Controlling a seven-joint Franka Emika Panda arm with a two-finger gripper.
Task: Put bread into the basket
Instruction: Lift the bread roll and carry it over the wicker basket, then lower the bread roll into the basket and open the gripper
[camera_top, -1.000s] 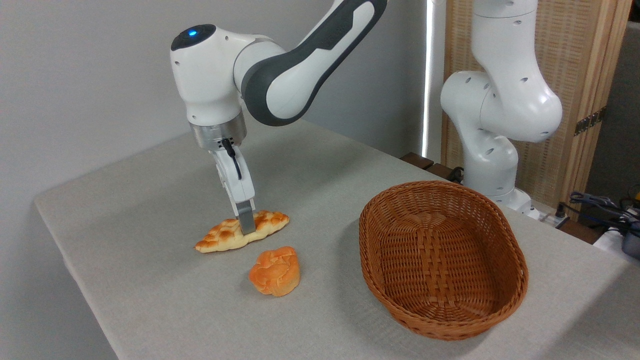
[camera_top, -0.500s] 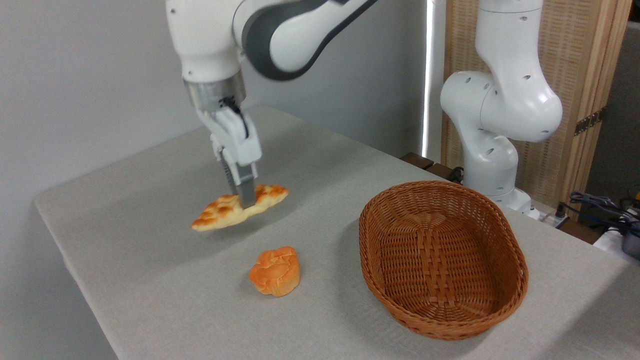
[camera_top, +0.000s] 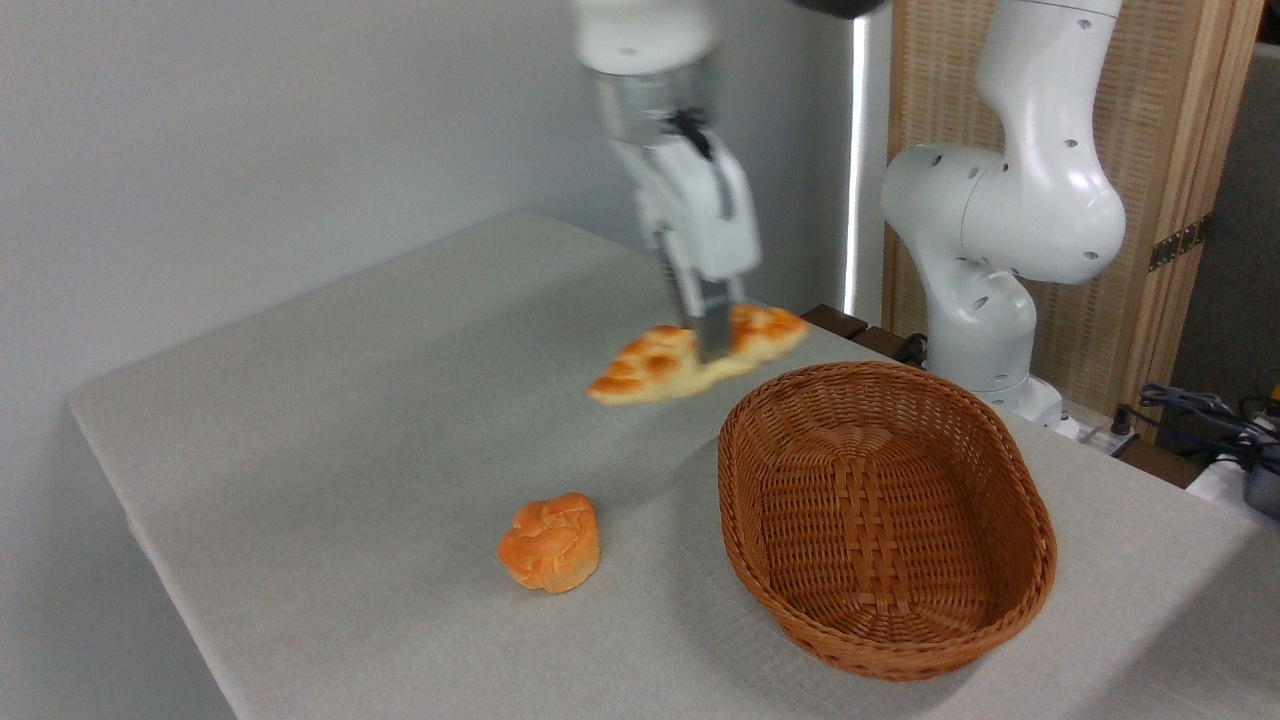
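Note:
The bread, a long braided loaf with golden-brown bumps, hangs in the air above the table, slightly blurred. My gripper is shut on its middle, fingers pointing down. The loaf's right end sits just above and left of the far rim of the basket. That reddish-brown wicker basket stands on the table at the right, with nothing inside it.
A small round orange bun lies on the grey tablecloth left of the basket. The arm's white base rises behind the basket. A wooden screen and cables are at the far right.
The gripper has lifted the bread off the table and carried it up and to the right, from left of the bun to beside the basket's far rim.

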